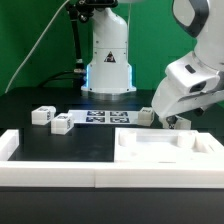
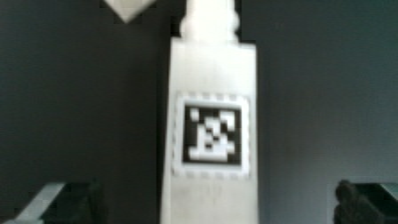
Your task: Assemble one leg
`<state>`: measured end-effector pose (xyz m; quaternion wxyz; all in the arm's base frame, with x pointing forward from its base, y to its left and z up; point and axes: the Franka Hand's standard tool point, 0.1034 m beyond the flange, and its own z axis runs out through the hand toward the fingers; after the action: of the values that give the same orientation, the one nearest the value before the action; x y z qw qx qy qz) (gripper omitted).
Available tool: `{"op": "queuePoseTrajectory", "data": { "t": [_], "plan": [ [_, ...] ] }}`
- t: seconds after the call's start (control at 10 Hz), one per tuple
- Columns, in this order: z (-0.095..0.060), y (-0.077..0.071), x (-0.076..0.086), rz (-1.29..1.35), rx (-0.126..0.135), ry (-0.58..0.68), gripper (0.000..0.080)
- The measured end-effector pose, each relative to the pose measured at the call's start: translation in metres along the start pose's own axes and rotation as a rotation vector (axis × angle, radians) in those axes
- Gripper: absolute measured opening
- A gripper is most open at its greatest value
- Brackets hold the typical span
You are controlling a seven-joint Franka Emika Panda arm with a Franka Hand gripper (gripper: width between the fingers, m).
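The claw (image 2: 214, 203) is open. In the wrist view its two dark fingers (image 2: 63, 202) stand far apart, and the leg (image 2: 214, 120) lies between them on the black counter (image 2: 71, 100). There is a dark gap on each side, so the fingers do not touch the leg. The leg is a long white post with a black-and-white tag on its face and a thin peg at one end. In the exterior view the arm (image 1: 190, 80) comes down on the exterior view's right. Its low end is just beside a small white leg (image 1: 147, 115). This is not the same leg as the one between the fingers. It sits by the end of the marker board (image 1: 100, 118), just behind the big white tray (image 1: 170, 150). Two more legs (image 1: 42, 115) sit close together on the exterior view's left. A low white wall (image 1: 60, 172) runs along the front.
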<state>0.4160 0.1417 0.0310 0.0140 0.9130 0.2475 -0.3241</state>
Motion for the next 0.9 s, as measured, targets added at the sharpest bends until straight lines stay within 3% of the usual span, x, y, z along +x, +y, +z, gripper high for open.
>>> {"op": "queuePoseTrajectory", "data": {
  "t": [0.2, 0.3, 0.5, 0.9],
  "plan": [
    [0.003, 0.000, 0.006, -0.004, 0.021, -0.099, 0.0649],
    [0.008, -0.004, -0.002, 0.003, 0.027, -0.178, 0.0649],
    [0.016, -0.005, 0.013, 0.020, 0.017, -0.123, 0.0649],
    [0.018, 0.000, 0.011, 0.022, 0.012, -0.099, 0.0649]
  ]
}}
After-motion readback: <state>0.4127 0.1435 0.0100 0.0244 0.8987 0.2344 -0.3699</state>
